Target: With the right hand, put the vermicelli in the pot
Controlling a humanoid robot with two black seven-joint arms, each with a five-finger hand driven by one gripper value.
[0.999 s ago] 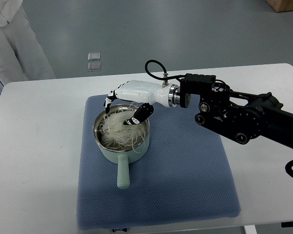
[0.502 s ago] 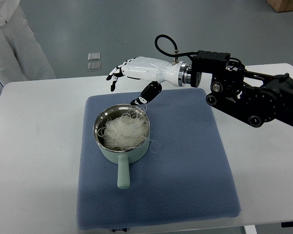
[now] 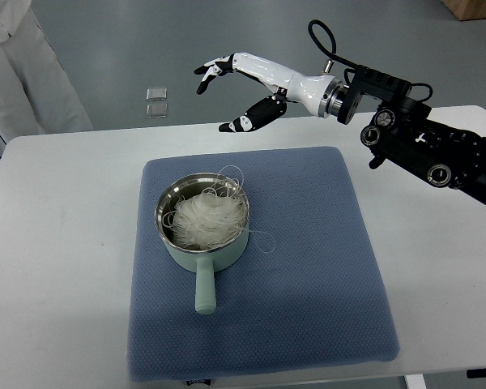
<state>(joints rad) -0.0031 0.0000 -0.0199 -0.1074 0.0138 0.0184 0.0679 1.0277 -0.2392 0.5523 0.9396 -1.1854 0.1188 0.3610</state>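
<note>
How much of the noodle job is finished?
Nearly all of it looks done. The vermicelli sits piled inside the pot on the blue mat, with a few strands hanging over the rim. The right hand is empty, fingers open, up above the table's far edge. Nothing looks left except perhaps tucking in those loose strands.

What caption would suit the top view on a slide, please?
Vermicelli sits in the pot; the open right hand hovers above the table's far edge.
</note>
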